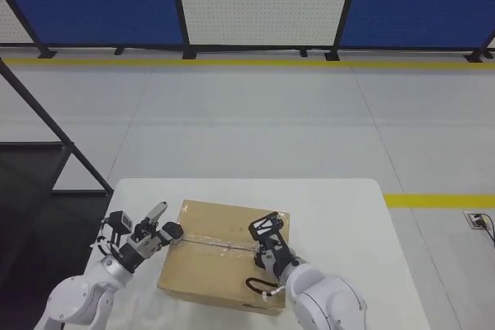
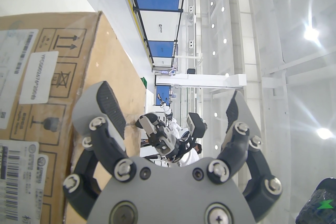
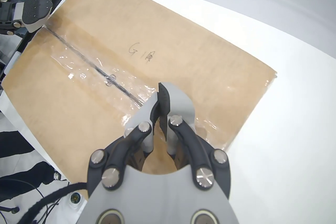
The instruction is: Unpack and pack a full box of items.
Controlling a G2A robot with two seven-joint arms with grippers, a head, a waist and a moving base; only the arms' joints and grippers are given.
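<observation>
One cardboard box [image 1: 217, 271] sits closed on a white tabletop [image 1: 346, 231], toward the 6 o'clock edge in the top view. Its long axis runs roughly from 9 to 3 o'clock, turned slightly. One seam runs along that axis across the top, sealed with one strip of clear tape [image 3: 86, 62]. A small handwritten mark lies on the flap beside the seam. The end face at 9 o'clock carries several white labels [image 2: 15, 57] and printed handling symbols.

There are two end effectors. The left end effector [image 1: 165, 223] is at the box's 9 o'clock end, level with the seam. Its fingers are spread wide with nothing between them, and one finger [image 2: 109, 104] is just beside the top edge; whether it touches cannot be told. The right end effector [image 3: 162, 99] is over the box top toward 3 o'clock, above the tape. Its pads are pressed together, with nothing seen between them.

Off the tabletop at 9 o'clock stands a black frame [image 1: 33, 107]. Blue partition panels [image 1: 99, 21] line the floor at 12 o'clock.
</observation>
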